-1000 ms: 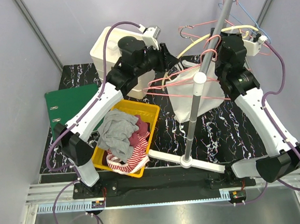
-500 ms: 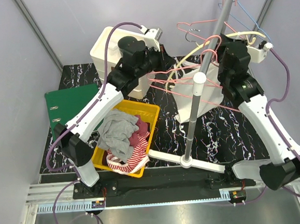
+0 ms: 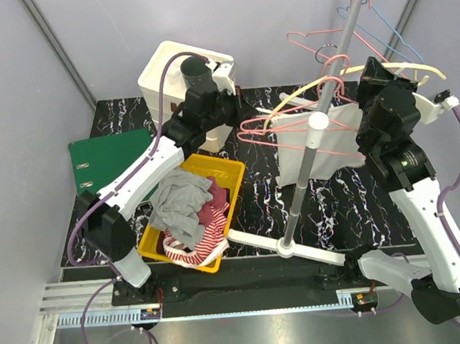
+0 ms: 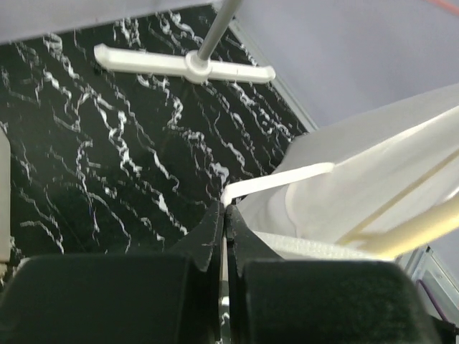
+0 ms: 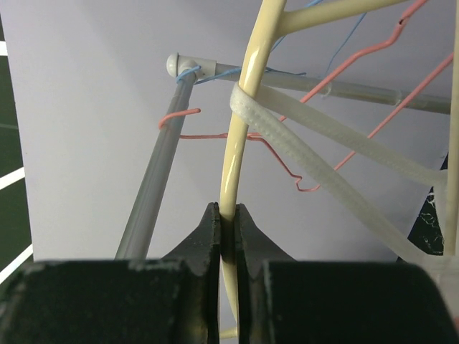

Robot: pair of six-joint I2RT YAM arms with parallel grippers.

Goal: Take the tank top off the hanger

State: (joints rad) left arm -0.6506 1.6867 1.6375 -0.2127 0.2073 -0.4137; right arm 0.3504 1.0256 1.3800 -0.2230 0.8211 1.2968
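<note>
1. Tank top (image 3: 336, 152) not yet off cream hanger (image 5: 235, 143); swung up and right since a second ago, hanging over far-right tabletop (image 3: 352, 198) beside rack pole (image 3: 331, 84).
2. Left tool (image 4: 224, 215) just clamped onto tank top strap (image 4: 280, 183); open before.
3. Right tool (image 5: 228, 215) clenched on hanger, raised higher.
4. Likely ready to pull strap off hanger.

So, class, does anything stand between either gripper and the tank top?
Nothing visible: the left gripper pinches the edge of the tank top. Its strap loops over the cream hanger that the right gripper clamps.
</note>
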